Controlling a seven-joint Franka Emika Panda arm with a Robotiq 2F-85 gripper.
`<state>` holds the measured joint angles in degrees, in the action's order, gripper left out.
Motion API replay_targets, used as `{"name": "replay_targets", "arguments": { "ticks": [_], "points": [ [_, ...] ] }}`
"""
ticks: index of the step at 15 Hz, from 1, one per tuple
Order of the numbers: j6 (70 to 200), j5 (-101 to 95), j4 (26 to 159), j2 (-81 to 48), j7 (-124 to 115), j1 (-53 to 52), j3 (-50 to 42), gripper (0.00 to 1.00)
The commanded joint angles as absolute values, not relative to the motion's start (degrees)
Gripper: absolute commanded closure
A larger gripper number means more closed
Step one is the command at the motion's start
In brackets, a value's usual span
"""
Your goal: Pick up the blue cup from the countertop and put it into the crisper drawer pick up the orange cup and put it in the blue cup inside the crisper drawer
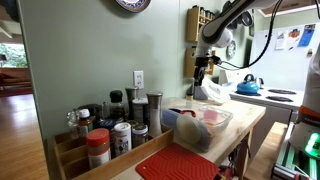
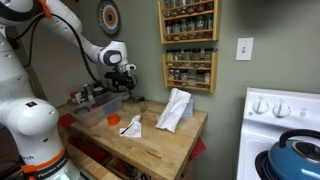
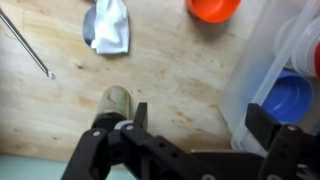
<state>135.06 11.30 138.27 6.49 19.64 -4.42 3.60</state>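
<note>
Wrist view: the claw [image 3: 199, 112] comes in from the bottom edge with its jaws spread wide, and there's nothing between them but bare table [image 3: 180, 70]. It's empty, no doubt about it.

On the right side of the frame is the blue cup [image 3: 290, 95], sitting inside the crisper drawer [image 3: 270, 55] and showing through the clear wall. So I'd call the first half of the job done. The cup is where it belongs and the claw has let it go.

That makes the orange cup [image 3: 213, 8] the step in hand. It's at the top edge, half cut off, on the table just beside the drawer's wall and mouth-up as far as I can tell. In an exterior view the orange cup [image 2: 112, 120] sits near the middle of the frame, with the claw [image 2: 125, 78] hanging above and a little to the right.

For the next move, the claw needs to travel toward the top of the wrist frame, centre over that cup, come down with the jaws either side of it, and close. A white bag [image 3: 108, 25] lies at upper left, well apart. A small greenish object [image 3: 117, 100] sits near the left finger, and I can't make out what it is. The tight spot looks to be the drawer wall so close beside the cup.
</note>
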Motion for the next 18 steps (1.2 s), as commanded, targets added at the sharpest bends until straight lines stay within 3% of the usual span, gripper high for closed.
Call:
{"name": "replay_targets", "arguments": {
  "ticks": [1,13,14,15,17,18],
  "points": [
    [131.98,10.81,144.82,7.91,23.35,-3.10,0.65,0.00],
    [137.64,22.67,151.51,-0.36,24.08,-3.71,1.63,0.00],
    [139.32,23.58,151.58,-0.88,24.02,-3.71,1.94,0.03],
    [140.74,24.23,151.50,-1.53,24.04,-3.67,2.24,0.26],
    [143.64,24.89,151.50,-2.56,23.81,-3.54,2.80,0.30],
    [144.65,25.19,151.49,-2.96,23.80,-3.45,3.06,0.37]
  ]
}}
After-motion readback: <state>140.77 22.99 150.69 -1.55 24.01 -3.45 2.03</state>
